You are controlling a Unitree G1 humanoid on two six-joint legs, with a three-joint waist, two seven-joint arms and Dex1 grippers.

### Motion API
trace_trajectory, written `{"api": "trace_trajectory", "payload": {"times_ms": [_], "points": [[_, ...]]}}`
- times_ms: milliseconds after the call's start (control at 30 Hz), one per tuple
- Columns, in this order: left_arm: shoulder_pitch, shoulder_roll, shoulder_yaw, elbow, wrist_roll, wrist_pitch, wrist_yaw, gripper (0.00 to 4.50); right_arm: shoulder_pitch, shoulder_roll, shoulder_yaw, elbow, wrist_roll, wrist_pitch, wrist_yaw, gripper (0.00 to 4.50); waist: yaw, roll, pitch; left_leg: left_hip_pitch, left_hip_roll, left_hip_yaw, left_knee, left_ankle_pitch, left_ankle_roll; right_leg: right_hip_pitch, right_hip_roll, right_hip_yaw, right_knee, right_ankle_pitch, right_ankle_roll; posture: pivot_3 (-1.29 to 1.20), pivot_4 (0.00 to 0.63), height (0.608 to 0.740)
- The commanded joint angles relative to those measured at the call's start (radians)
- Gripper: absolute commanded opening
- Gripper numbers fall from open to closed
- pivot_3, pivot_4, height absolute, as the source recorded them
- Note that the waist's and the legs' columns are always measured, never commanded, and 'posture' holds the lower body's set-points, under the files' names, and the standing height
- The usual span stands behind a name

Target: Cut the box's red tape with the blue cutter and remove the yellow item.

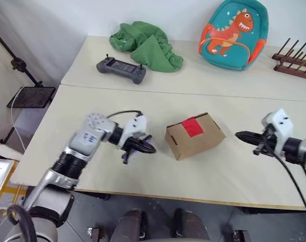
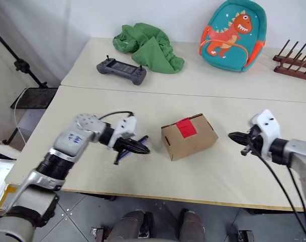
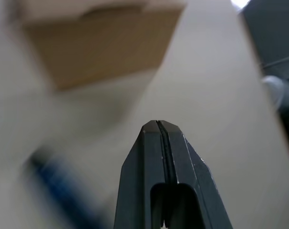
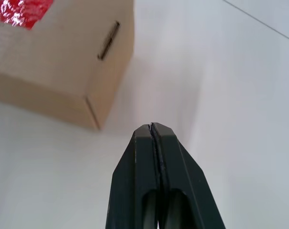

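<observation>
- One box (image 1: pixel 195 136) sits mid-table, its red tape (image 1: pixel 192 127) uncut on top.
- Blue cutter (image 2: pixel 132 147) lies on the table under my left gripper (image 1: pixel 149 148), whose fingers are pressed together, empty.
- My right gripper (image 1: pixel 241 135), also pinched together, hovers beside the box.
- Risk: fingers this tight could shove the cutter away rather than grasp it.

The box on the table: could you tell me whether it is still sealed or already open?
Sealed. The box has its top flaps flat, and the red tape lies unbroken across the seam.
</observation>
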Motion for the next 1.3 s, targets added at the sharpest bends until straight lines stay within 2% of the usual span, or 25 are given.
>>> {"api": "trace_trajectory", "payload": {"times_ms": [33,200,267,367,500,633,800,1067,1200,1300], "points": [[-0.040,-0.046,0.012,0.003,0.025,0.003,0.087,0.00,-0.027,0.016,0.008,0.033,-0.023,-0.063,0.006,0.03,-0.002,0.000,0.000,0.000,0.000,0.000,0.000,0.000,0.000,0.000,0.000,0.000,0.000,0.000,0.000,0.00,0.150,0.740],[-0.077,-0.112,-0.001,0.111,0.091,-0.079,0.185,0.00,0.010,-0.012,0.016,-0.031,0.050,0.029,0.091,0.03,-0.004,0.000,0.000,0.000,0.000,0.000,0.000,0.000,0.000,-0.001,0.000,0.000,0.001,0.000,0.000,0.00,0.150,0.740],[-0.098,-0.143,0.007,0.154,0.102,-0.112,0.216,0.00,0.116,-0.072,-0.037,-0.144,0.145,0.106,0.191,0.03,0.002,0.001,0.000,0.000,0.000,0.000,0.000,0.000,0.000,-0.001,0.000,0.000,0.001,0.000,0.000,0.00,0.150,0.740],[-0.133,-0.194,0.016,0.228,0.115,-0.160,0.254,0.00,0.237,-0.132,-0.118,-0.253,0.240,0.195,0.252,0.03,0.018,0.000,0.000,-0.001,0.001,-0.001,0.000,0.000,0.000,0.000,0.001,-0.001,0.000,0.000,0.000,0.00,0.150,0.740],[-0.173,-0.264,0.019,0.325,0.135,-0.215,0.300,0.00,0.305,-0.133,-0.187,-0.312,0.285,0.255,0.223,0.03,0.020,0.000,0.000,-0.001,-0.001,-0.001,0.002,0.000,0.002,0.000,-0.002,-0.001,-0.001,0.002,0.001,0.00,0.150,0.740],[-0.182,-0.287,0.015,0.358,0.151,-0.241,0.311,0.00,0.326,-0.119,-0.200,-0.316,0.259,0.238,0.190,0.03,0.015,0.000,0.000,-0.001,-0.001,-0.001,0.002,-0.001,0.002,0.000,-0.002,0.000,-0.001,0.003,0.002,0.00,0.150,0.740],[-0.193,-0.304,0.019,0.405,0.171,-0.269,0.329,0.00,0.346,-0.116,-0.175,-0.302,0.226,0.202,0.188,0.03,0.015,0.000,0.000,-0.001,-0.001,-0.001,0.002,-0.001,0.002,-0.001,-0.002,0.000,-0.001,0.002,0.002,0.00,0.150,0.740],[-0.338,-0.414,0.040,0.710,0.227,-0.415,0.451,0.00,0.344,-0.064,-0.100,-0.366,0.233,0.202,0.147,0.03,0.028,-0.001,0.000,-0.002,-0.002,-0.001,0.003,-0.001,0.003,-0.001,-0.003,0.000,-0.001,0.003,0.002,0.00,0.150,0.740],[-0.354,-0.402,0.055,0.746,0.250,-0.460,0.481,0.00,0.370,-0.052,-0.133,-0.385,0.250,0.212,0.122,0.03,0.028,-0.001,0.000,-0.002,-0.002,-0.001,0.003,-0.001,0.003,-0.001,-0.002,-0.001,-0.001,0.003,0.002,0.00,0.150,0.740],[-0.331,-0.348,0.061,0.694,0.265,-0.481,0.466,0.00,0.418,-0.065,-0.183,-0.384,0.244,0.199,0.131,0.03,0.027,-0.001,0.000,-0.002,-0.002,-0.001,0.003,-0.001,0.003,-0.001,-0.002,0.000,-0.001,0.003,0.002,0.00,0.150,0.740]]}}
